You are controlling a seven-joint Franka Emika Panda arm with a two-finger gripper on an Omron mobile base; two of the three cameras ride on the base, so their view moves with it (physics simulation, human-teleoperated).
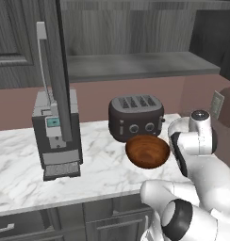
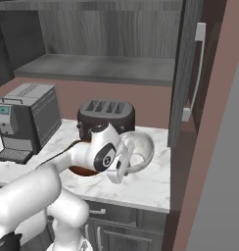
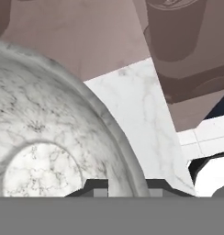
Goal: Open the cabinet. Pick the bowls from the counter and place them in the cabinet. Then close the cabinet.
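Note:
The cabinet stands open, its left door (image 1: pixel 60 70) and right door (image 2: pixel 186 73) swung out and its shelf (image 1: pixel 135 66) bare. The reddish-brown bowl (image 1: pixel 147 151) sits on the marble counter (image 1: pixel 22 174) in front of the toaster; my arm partly hides this bowl (image 2: pixel 81 170) in the right base view. The pale grey-white bowl (image 2: pixel 142 148) is to its right. In the hand view, the pale bowl's (image 3: pixel 49 137) rim runs between the fingertips of my gripper (image 3: pixel 127 187), which is shut on it. Whether the bowl is off the counter I cannot tell.
A black toaster (image 1: pixel 135 115) stands behind the bowls. A grey coffee machine (image 1: pixel 58 136) is at the left, under the open left door. The right door's handle (image 2: pixel 200 63) hangs over the counter's right end, close to a brown side wall (image 2: pixel 214 147). Drawer fronts (image 1: pixel 112 219) run below.

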